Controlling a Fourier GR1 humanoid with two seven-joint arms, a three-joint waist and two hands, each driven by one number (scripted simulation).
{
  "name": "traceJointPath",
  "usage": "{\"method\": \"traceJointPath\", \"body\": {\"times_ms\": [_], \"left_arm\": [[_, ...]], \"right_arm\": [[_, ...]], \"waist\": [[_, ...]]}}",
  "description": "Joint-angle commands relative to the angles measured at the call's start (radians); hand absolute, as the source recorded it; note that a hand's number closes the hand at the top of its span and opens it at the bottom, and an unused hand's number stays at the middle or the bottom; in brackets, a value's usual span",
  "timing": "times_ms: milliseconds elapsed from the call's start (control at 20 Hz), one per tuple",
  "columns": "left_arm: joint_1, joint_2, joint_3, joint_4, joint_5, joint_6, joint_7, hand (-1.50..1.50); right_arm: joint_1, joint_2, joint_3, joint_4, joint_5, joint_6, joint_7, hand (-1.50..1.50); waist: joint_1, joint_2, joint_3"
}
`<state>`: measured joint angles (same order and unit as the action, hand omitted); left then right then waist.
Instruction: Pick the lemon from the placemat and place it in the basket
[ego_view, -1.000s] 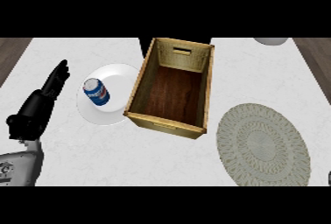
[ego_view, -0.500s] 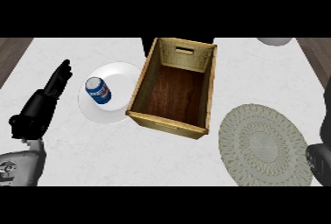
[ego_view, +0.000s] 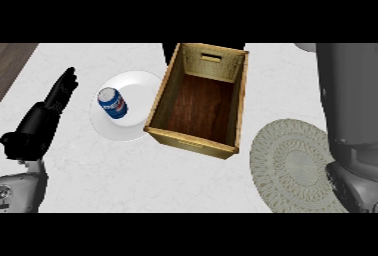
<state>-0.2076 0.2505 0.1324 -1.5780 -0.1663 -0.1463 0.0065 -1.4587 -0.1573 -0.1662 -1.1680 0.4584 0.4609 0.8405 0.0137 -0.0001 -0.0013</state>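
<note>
Head view shows the wooden basket (ego_view: 198, 102) standing open and bare inside at the middle of the tabletop (ego_view: 133, 175), with the round woven placemat (ego_view: 291, 167) just beside its right-hand corner. No lemon can be seen on the placemat or anywhere else. A grey forearm (ego_view: 347, 100) comes down the right edge and covers the placemat's right side; the lemon may lie under it or inside the right hand, which is hidden, so whether that hand is spread or curled cannot be told. The left hand (ego_view: 44, 120) rests at the left edge, fingers straight and relaxed, holding nothing. Beside it a blue can (ego_view: 112, 103) lies on a white plate (ego_view: 129, 127) that touches the basket's left wall. A sound approach would be to settle on the lemon squarely, lift it above the rim, and cross the short gap without clipping the near corner.
</note>
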Motion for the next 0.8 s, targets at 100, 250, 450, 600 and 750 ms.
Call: {"method": "traceJointPath", "body": {"times_ms": [100, 250, 450, 600, 750], "left_arm": [[0.017, -0.019, -0.007, -0.031, -0.004, 0.011, 0.022, 0.0], [-0.004, -0.014, -0.009, 0.018, -0.014, 0.008, -0.01, 0.0], [0.011, -0.012, 0.001, 0.006, 0.001, -0.002, -0.002, 0.0], [-0.012, 0.004, 0.012, -0.01, 0.006, -0.009, 0.021, 0.0], [0.039, -0.019, -0.003, -0.008, -0.013, 0.008, -0.023, 0.0]], "right_arm": [[-0.008, 0.01, 0.075, 0.012, 0.017, 0.087, 0.109, 1.5], [0.016, -0.021, 0.153, 0.084, 0.078, 0.134, 0.05, 1.5], [-0.027, -0.048, 0.192, 0.108, 0.116, 0.166, 0.035, 1.5], [0.028, -0.074, 0.213, 0.149, 0.107, 0.217, -0.067, 1.5], [0.013, -0.037, 0.143, 0.144, 0.037, 0.232, -0.006, -1.5]], "waist": [[-0.011, -0.005, 0.001], [-0.01, 0.001, 0.0], [-0.005, -0.001, 0.0], [-0.003, 0.001, 0.001], [-0.004, -0.001, 0.001]]}}
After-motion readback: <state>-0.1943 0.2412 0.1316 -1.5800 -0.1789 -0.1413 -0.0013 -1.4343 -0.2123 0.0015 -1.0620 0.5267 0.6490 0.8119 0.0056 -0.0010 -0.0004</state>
